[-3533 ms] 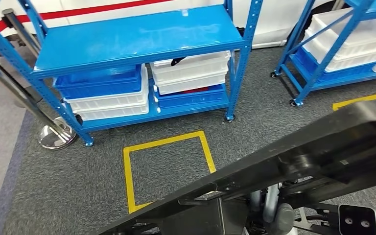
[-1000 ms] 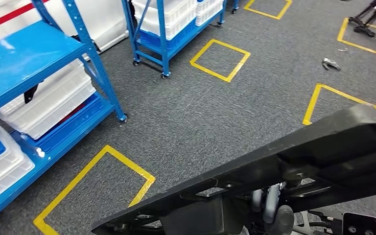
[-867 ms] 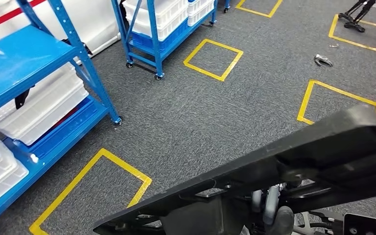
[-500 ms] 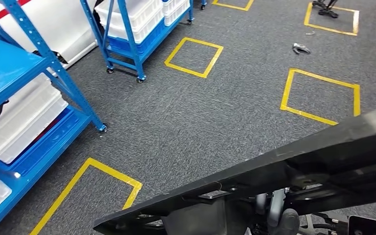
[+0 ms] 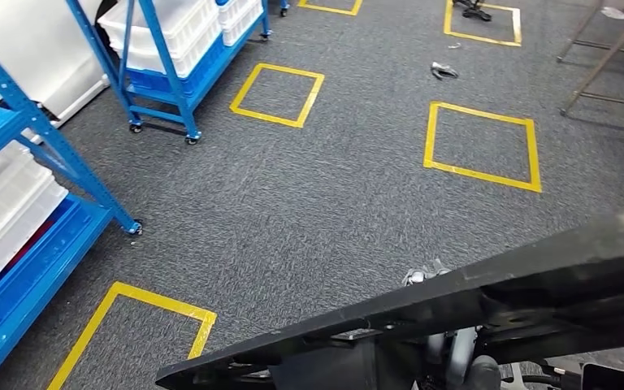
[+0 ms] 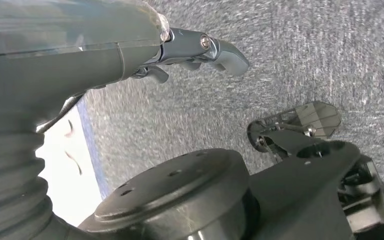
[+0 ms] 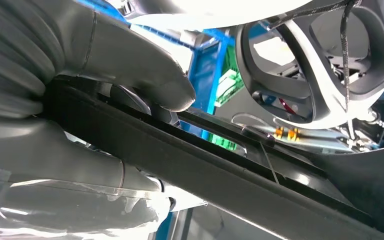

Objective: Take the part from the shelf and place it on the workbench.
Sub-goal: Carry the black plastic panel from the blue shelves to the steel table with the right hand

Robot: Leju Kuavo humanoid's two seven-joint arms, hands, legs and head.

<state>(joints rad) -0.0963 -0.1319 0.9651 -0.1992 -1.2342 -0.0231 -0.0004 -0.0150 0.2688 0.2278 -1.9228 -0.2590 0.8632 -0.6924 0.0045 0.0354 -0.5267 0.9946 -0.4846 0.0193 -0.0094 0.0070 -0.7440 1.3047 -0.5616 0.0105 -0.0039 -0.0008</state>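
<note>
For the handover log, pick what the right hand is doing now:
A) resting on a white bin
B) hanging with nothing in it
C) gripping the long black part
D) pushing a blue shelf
C: in the right wrist view the right hand has its thumb over and fingers under the black part, which also spans the bottom of the head view.

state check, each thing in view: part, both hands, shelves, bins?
black part: off the shelf, carried across the lower head view
right hand: grips the black part
left hand: holds nothing, fingers apart, hangs over the floor
blue shelves: on castors on the grey carpet
white bins: stacked on the shelves
</note>
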